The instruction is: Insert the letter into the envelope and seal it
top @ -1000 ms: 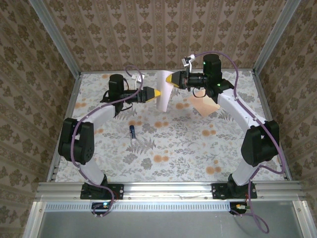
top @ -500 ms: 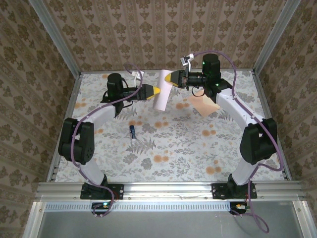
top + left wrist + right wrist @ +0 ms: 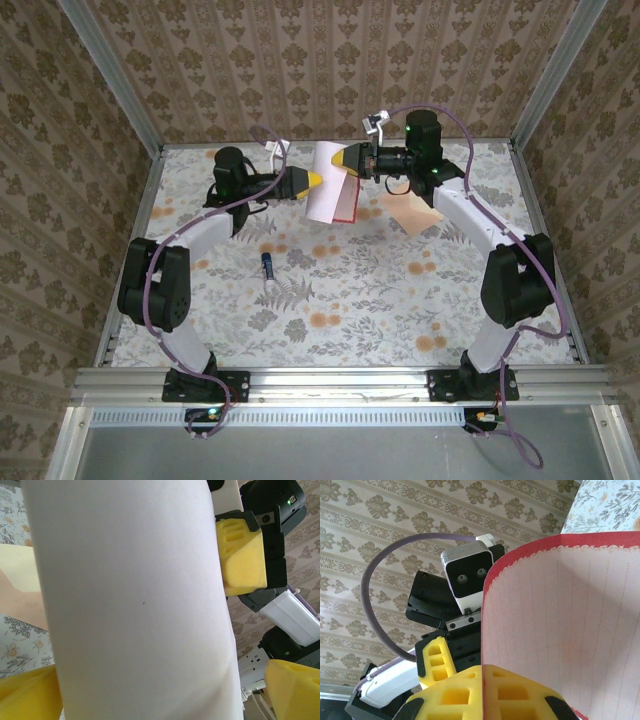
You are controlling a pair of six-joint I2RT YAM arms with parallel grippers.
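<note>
The letter (image 3: 330, 187) hangs curled in the air above the back of the table, its red border showing along the lower edge. My right gripper (image 3: 346, 159) is shut on its top edge; in the right wrist view the two yellow pads (image 3: 520, 690) pinch the red-bordered sheet (image 3: 570, 615). My left gripper (image 3: 314, 180) is open at the sheet's left side. In the left wrist view the white back of the letter (image 3: 135, 600) stands between its wide-apart yellow fingers (image 3: 25, 695). The peach envelope (image 3: 412, 212) lies flat on the table under the right arm.
A small blue tube (image 3: 268, 263) lies on the floral tablecloth left of centre. Patterned walls and metal frame posts close in the table at the back and both sides. The two wrists are close together, facing each other across the sheet.
The letter has swung and opened wider, now showing its red lower edge. My left gripper has moved up, so the sheet now sits between its fingers.
</note>
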